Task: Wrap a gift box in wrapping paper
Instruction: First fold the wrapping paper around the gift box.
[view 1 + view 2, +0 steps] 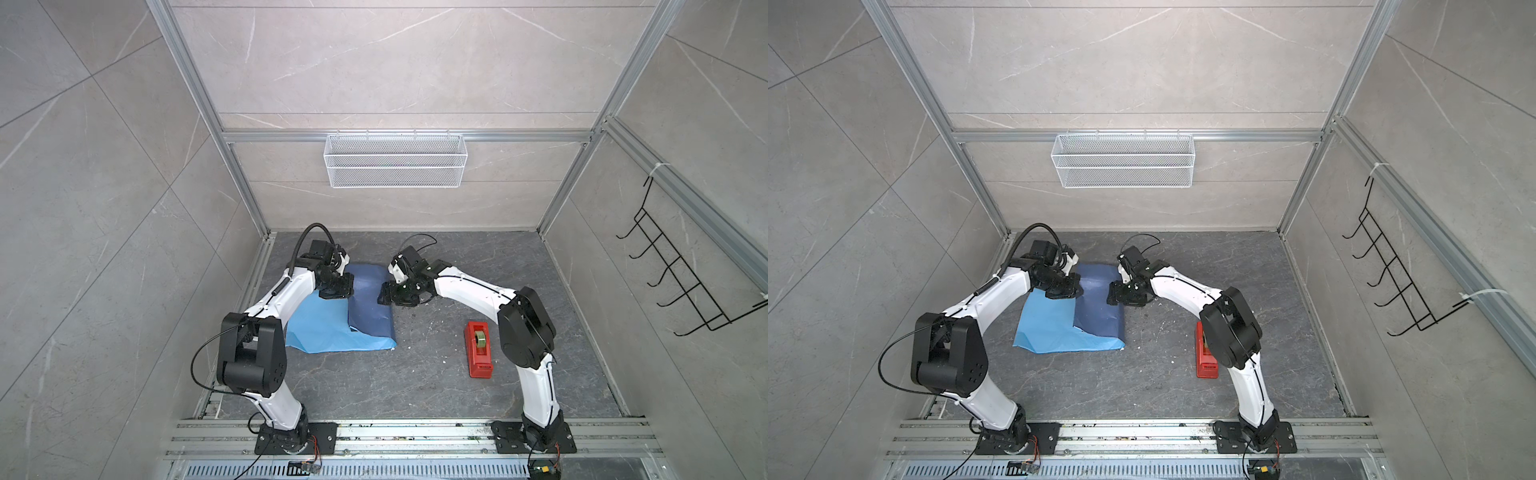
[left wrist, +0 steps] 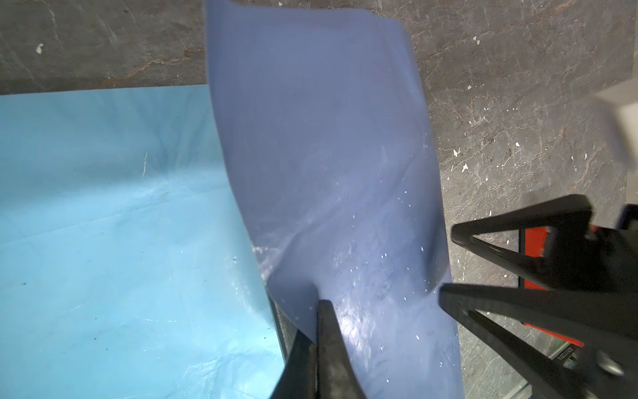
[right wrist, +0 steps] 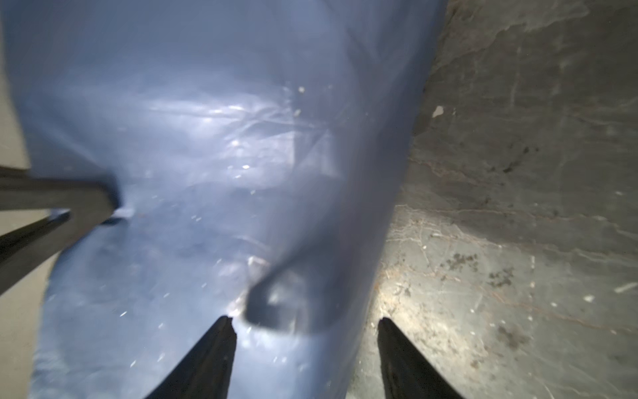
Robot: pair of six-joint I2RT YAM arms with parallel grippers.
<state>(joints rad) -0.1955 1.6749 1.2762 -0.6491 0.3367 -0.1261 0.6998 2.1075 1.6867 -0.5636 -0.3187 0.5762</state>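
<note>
In both top views the wrapping paper (image 1: 320, 332) (image 1: 1050, 332) is seen lying on the desk (image 1: 415, 386) toward 9 o'clock from its middle, with a darker blue flap folded over the light blue face on the 3 o'clock side. The gift box is mostly hidden, and only a dark sliver of it can be made out under the flap's edge. The left gripper (image 1: 332, 293) (image 1: 1065, 293) is set at the flap's 9 o'clock edge and the right gripper (image 1: 385, 297) (image 1: 1113, 297) at its 3 o'clock edge. A red tape dispenser (image 1: 478, 350) is placed well apart toward 4 o'clock. In the left wrist view the left gripper (image 2: 319, 307) is shown clenched on the edge of the dark flap, which curves over the light blue face. The right gripper (image 2: 447, 264) is seen at the flap's opposite edge with its jaws parted. In the right wrist view the right gripper (image 3: 303, 328) is shown released, one finger over the wrapping paper (image 3: 207, 138) and one over the bare desk (image 3: 518, 172), with nothing grasped. The left gripper (image 3: 107, 207) is seen pinching the paper across from it.
</note>
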